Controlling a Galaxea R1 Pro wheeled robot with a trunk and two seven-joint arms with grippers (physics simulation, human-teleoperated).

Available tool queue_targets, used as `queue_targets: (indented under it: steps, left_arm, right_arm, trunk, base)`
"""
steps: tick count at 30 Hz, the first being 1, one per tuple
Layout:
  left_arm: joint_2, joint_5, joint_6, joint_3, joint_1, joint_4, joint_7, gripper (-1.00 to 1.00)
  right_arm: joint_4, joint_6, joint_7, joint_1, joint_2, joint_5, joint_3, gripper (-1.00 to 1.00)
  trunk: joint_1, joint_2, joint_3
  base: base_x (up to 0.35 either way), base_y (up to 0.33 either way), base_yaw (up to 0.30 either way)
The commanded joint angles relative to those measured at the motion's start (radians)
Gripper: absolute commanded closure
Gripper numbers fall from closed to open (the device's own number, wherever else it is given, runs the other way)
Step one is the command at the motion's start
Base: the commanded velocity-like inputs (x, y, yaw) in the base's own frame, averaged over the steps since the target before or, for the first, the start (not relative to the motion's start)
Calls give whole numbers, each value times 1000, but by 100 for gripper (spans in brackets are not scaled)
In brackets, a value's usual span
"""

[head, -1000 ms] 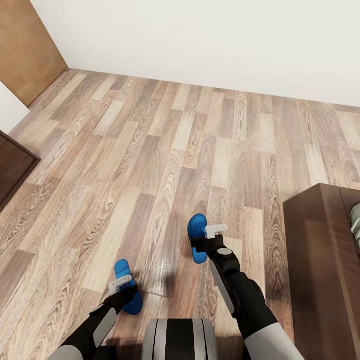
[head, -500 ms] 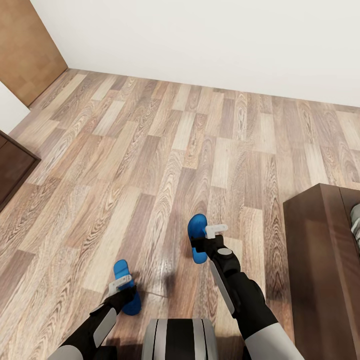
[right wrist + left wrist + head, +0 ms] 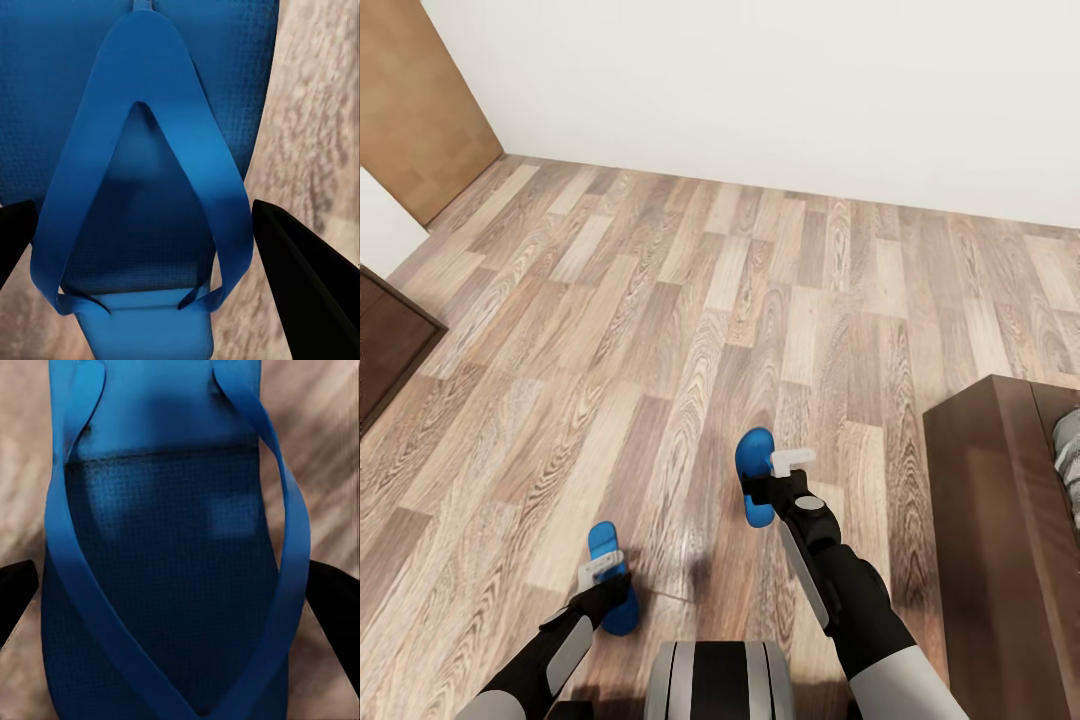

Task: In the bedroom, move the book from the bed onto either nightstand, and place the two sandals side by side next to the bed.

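Two blue flip-flops, one per tool: our left tool (image 3: 600, 572) and right tool (image 3: 780, 470) each straddle one lengthwise, grip unclear; bed frame (image 3: 990, 520) at 3 o'clock.

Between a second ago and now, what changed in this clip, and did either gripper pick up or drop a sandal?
Mostly the camera moved: the wall edge, door and bed frame all shifted slightly, so the view tilted or the base rolled. The left gripper and its sandal sit marginally lower in the head view. The right gripper stays at the other sandal. Nothing was taken or released; the sandals remain apart.
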Motion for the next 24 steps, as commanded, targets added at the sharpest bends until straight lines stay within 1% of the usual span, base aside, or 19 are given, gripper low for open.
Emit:
queue_targets:
  steps: [1,8,15,18,23,24]
  left_arm:
    - [1,7,4,-7,0,-2,6,100]
    - [5,4,3,-11,0,5,6,100]
    - [12,4,-5,-30,0,9,7,100]
    - [14,4,-7,-32,0,9,7,100]
    - [33,4,-9,-34,0,8,7,100]
    - [45,4,-9,-35,0,8,7,100]
  right_arm:
    - [-1,5,-6,0,0,-2,2,100]
    - [0,4,-6,0,0,-2,2,100]
    - [1,4,-6,0,0,-2,2,100]
    - [2,4,-6,0,0,-2,2,100]
    - [5,4,-6,0,0,-2,2,100]
    - [6,4,-6,0,0,-2,2,100]
  trunk:
    - [-1,0,3]
    - [-4,2,30]
    - [-7,3,58]
    - [-8,4,69]
    - [-10,5,88]
    - [-11,5,92]
  base:
    - [0,0,0]
    - [0,0,0]
    - [0,0,0]
    - [0,0,0]
    - [0,0,0]
    - [0,0,0]
